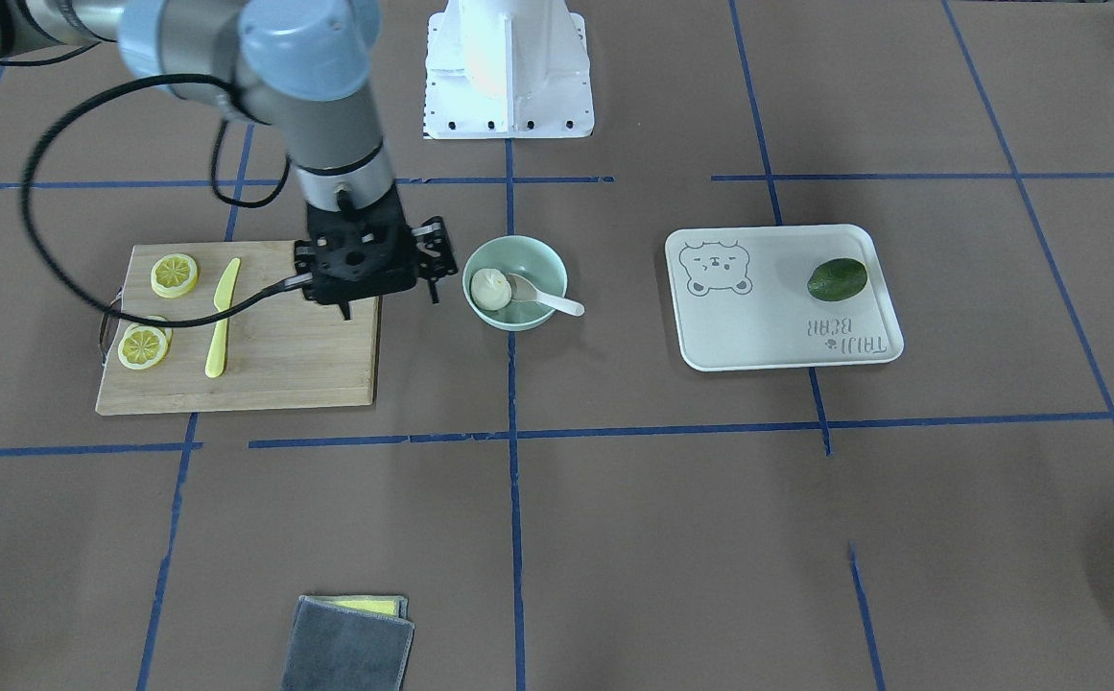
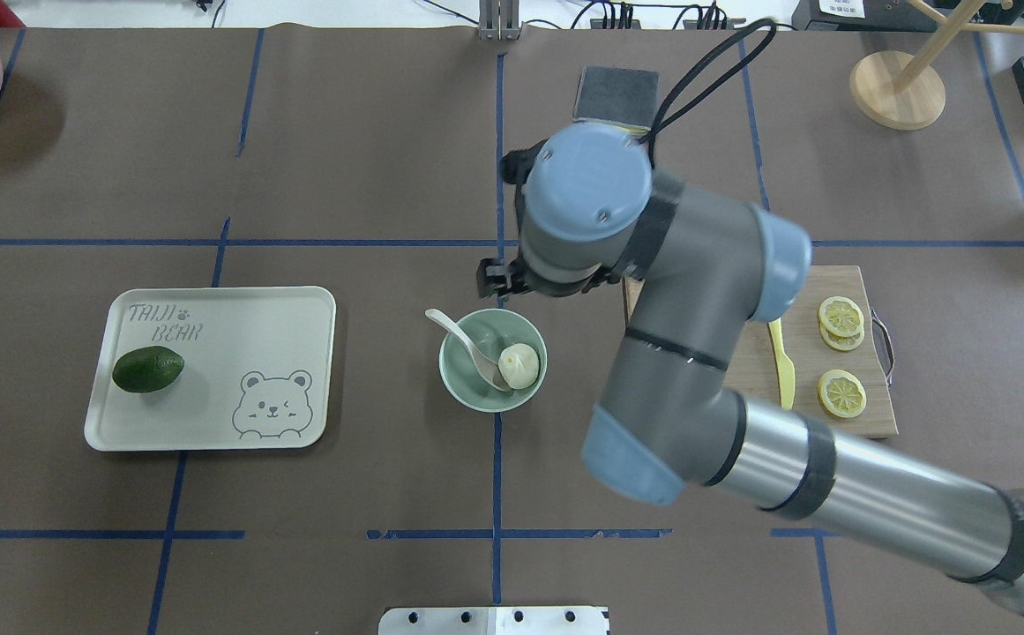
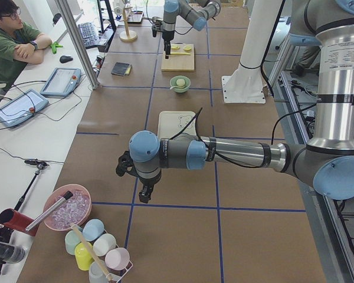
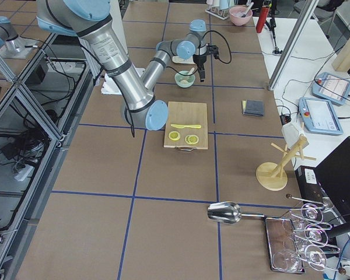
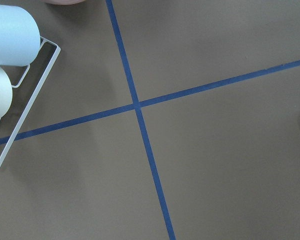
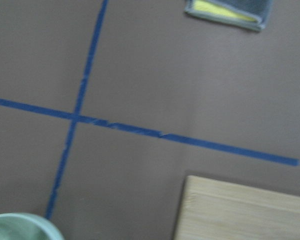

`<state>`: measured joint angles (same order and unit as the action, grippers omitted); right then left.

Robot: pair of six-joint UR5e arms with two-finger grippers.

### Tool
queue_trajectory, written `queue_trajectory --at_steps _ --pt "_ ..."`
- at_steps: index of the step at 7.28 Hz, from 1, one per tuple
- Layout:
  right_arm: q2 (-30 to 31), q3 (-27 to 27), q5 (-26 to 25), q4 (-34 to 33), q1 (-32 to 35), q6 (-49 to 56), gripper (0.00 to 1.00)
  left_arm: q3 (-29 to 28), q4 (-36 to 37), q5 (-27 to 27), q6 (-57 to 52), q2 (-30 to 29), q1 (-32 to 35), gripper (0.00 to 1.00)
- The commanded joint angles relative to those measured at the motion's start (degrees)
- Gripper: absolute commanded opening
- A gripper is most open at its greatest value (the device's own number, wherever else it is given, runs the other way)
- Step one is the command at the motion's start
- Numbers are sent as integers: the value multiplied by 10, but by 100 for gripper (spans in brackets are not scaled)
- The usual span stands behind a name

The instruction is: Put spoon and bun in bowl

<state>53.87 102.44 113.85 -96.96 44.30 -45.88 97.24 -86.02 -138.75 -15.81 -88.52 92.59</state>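
Exterior front-facing view: the bowl (image 1: 547, 261) holds both the bun (image 1: 489, 289) and the spoon (image 1: 545, 298), so the task looks complete. The bun sits against the bowl's wall on the side nearest the right gripper (image 1: 434, 261) and touches the spoon's scoop, while the handle juts over the opposite rim, probably because the spoon is too long to lie flat inside. The right fingers are spread wide and hold nothing, raised just beside the bowl and near a corner of the cutting board (image 1: 307, 365), a pose that suits a finished release. Overhead exterior view: the bowl shows the same arrangement, but the right wrist covers most of its fingers, so their gap cannot be read there. Exterior left view: the left gripper (image 3: 143, 193) hangs above the surface well apart from the bowl, likely parked as unneeded; I cannot tell whether its fingers are wide or narrow. Left wrist-mounted view: only taped surface and pale cups (image 5: 10, 32) cut off at the edge, with no fingers in sight. Right wrist-mounted view: blurred, with a sliver of bowl rim cut off at the bottom corner.
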Motion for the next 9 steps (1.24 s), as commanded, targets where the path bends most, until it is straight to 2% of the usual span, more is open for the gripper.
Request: queue_trajectory --at_steps 1,2,3,4,5,6,7,9 --pt "124 7 91 4 157 250 100 -1 2 29 0 1 0 100" --pt "171 1 107 2 220 364 100 -7 2 31 -1 2 1 100" --pt "196 -27 143 -5 292 451 100 -6 3 31 0 3 1 100" --pt "245 -42 140 1 342 489 100 -6 3 30 2 3 1 100" --pt "279 -45 150 1 392 490 100 -3 3 30 2 3 1 100" --pt "337 -47 134 3 408 492 100 -3 3 31 0 3 1 100" --pt "343 -48 140 5 445 490 100 4 -1 30 -2 18 1 100" --pt "367 -64 166 6 450 489 100 7 -1 31 -2 20 1 100"
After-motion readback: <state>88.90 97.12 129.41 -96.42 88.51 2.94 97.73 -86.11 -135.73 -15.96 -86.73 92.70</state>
